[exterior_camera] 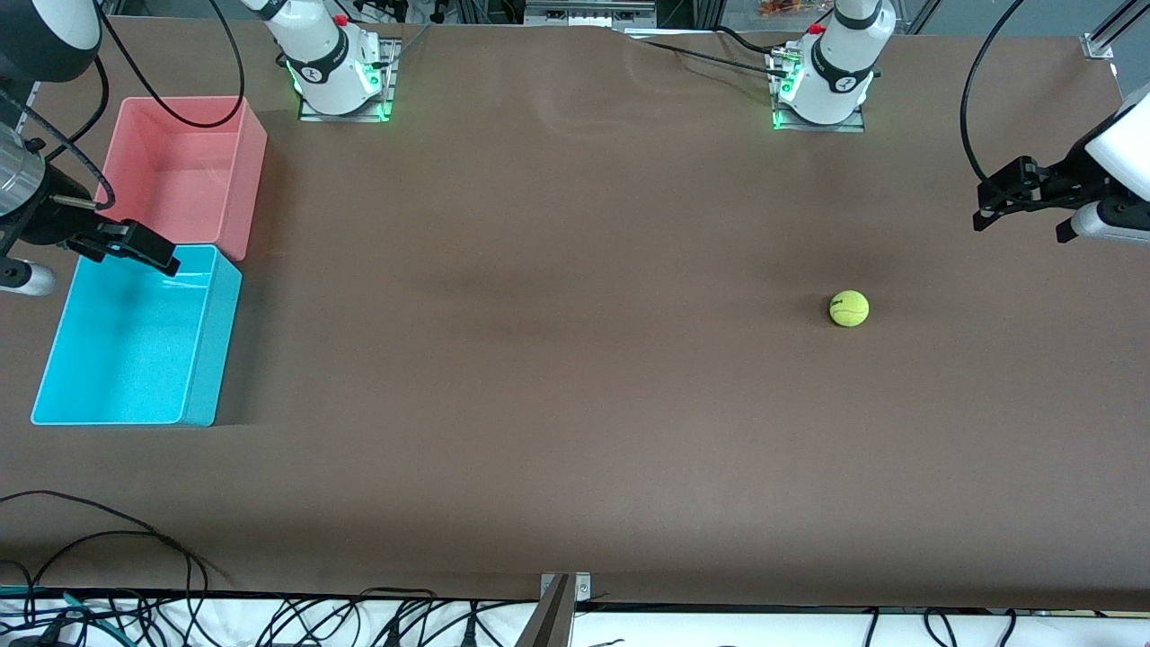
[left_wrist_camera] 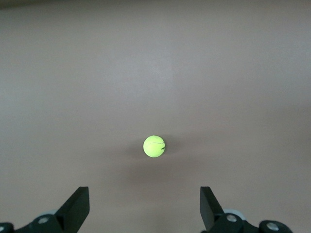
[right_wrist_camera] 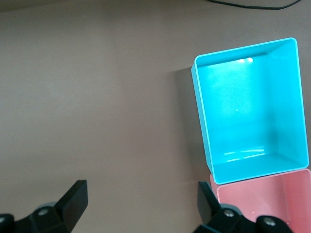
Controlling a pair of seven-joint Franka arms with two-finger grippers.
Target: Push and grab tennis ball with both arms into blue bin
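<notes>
The tennis ball (exterior_camera: 848,308) lies on the brown table toward the left arm's end, alone, with a dark mark on it. My left gripper (exterior_camera: 1020,214) hangs open and empty above the table at that end, apart from the ball. In the left wrist view the ball (left_wrist_camera: 154,146) lies ahead of the wide-open left gripper (left_wrist_camera: 144,206). The blue bin (exterior_camera: 211,341) stands empty at the right arm's end. My right gripper (exterior_camera: 130,252) hangs open and empty high over the bare table beside the bins. The right wrist view shows the blue bin (right_wrist_camera: 201,116) beside the right gripper (right_wrist_camera: 143,204).
A pink bin (exterior_camera: 252,180), the same size and empty, stands against the blue bin, farther from the front camera; it also shows in the right wrist view (right_wrist_camera: 262,204). Black cables (exterior_camera: 108,539) and a metal bracket (exterior_camera: 561,593) lie at the table's front edge.
</notes>
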